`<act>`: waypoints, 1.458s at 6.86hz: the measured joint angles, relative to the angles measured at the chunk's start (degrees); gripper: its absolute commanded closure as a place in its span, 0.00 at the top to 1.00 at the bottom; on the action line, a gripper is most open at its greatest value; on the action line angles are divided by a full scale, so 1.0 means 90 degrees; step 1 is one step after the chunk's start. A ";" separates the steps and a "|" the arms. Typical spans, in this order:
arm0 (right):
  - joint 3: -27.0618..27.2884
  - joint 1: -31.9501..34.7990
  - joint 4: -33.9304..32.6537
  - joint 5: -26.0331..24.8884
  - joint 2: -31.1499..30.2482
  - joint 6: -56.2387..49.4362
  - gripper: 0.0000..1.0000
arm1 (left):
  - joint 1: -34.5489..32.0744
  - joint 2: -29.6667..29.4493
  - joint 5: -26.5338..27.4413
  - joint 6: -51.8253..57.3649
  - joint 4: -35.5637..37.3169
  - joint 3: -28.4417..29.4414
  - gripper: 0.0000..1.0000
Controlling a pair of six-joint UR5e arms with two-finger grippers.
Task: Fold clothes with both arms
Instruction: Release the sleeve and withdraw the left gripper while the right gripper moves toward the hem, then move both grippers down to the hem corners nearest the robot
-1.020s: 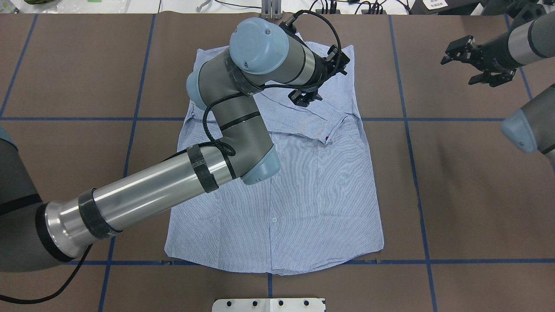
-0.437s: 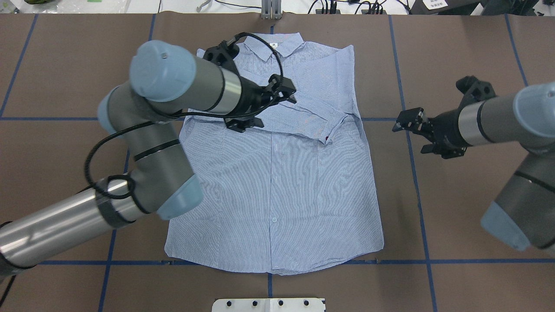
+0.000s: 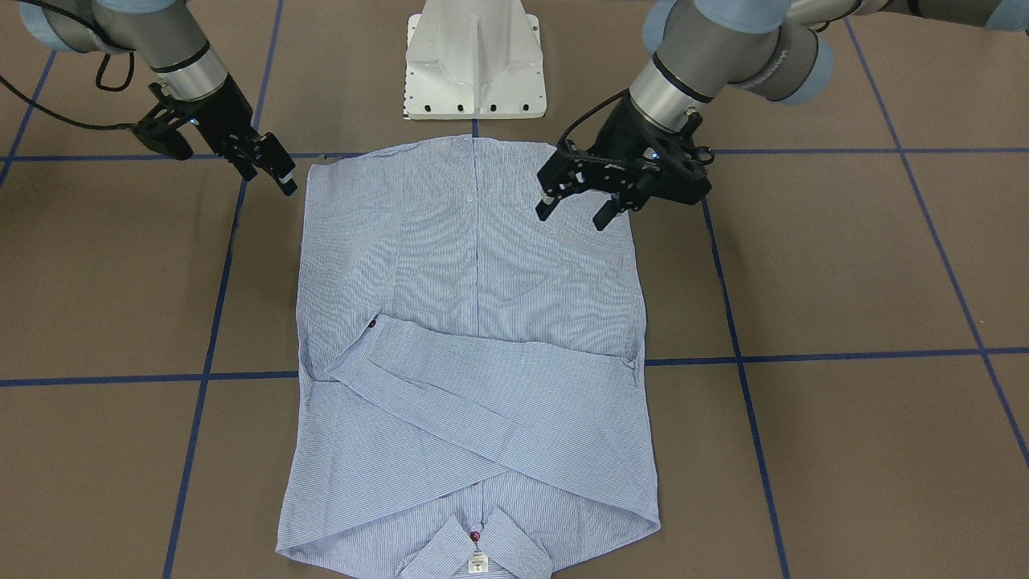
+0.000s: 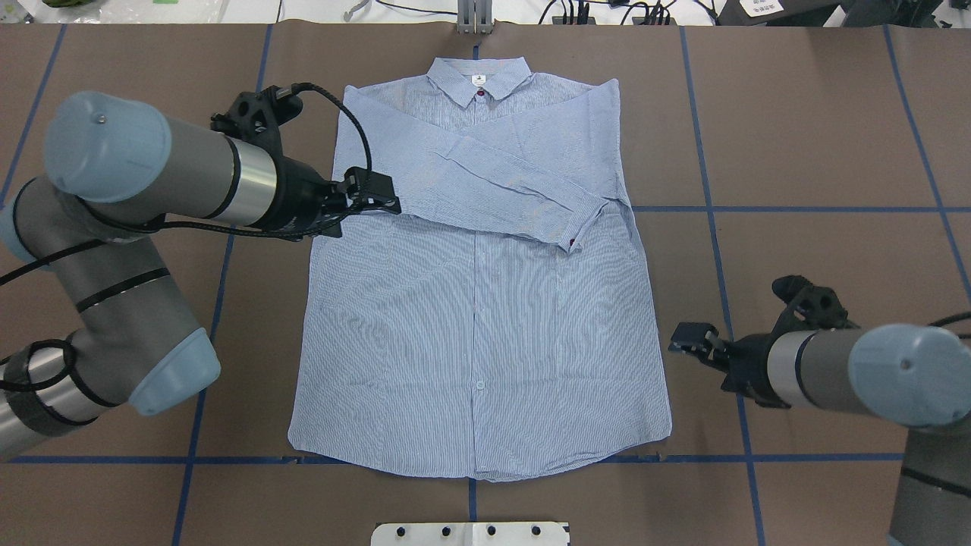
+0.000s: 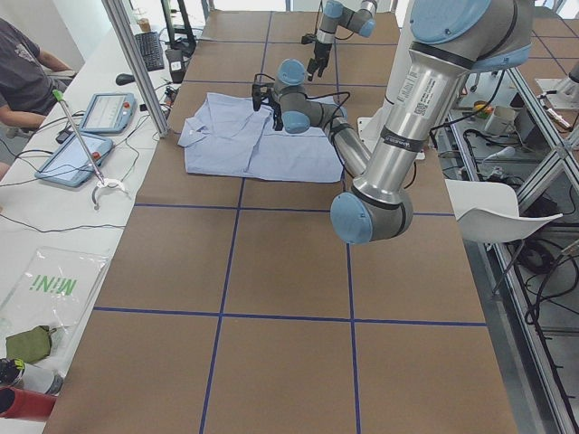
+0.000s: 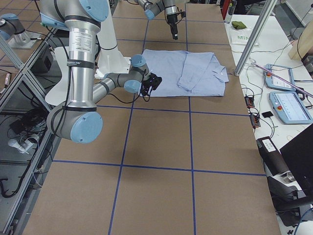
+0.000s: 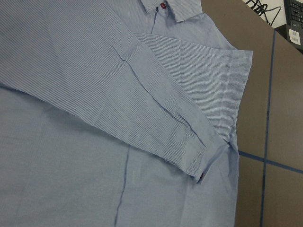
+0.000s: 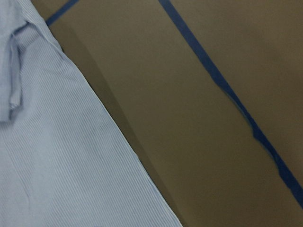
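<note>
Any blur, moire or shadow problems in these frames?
Overhead exterior: moire ripples across the shirt stripes, otherwise sharp. Right wrist-mounted: soft focus, with a dark shadow band on the table along the shirt's edge. Left wrist-mounted: crisp, stripes resolved. Exterior front-facing: even light, no glare.

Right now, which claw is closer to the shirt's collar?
Left. The left claw hovers at the shirt's edge by the folded sleeves, fairly near the collar. The right claw is off the shirt, down near the hem.
</note>
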 measured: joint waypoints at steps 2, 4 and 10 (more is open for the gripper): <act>0.0107 -0.0962 -0.0454 -0.0912 -0.0032 0.0772 0.94 | -0.0115 0.0363 -0.0045 0.0337 0.0007 -0.0056 0.98; 0.0089 -0.1361 -0.0746 -0.1220 0.0004 0.1125 0.93 | -0.0125 0.0432 -0.0051 0.0354 0.0007 -0.0060 0.98; -0.0160 -0.1515 -0.1240 -0.1280 0.0545 0.1246 0.71 | -0.0121 0.0456 -0.0052 0.0277 -0.0002 -0.0082 0.98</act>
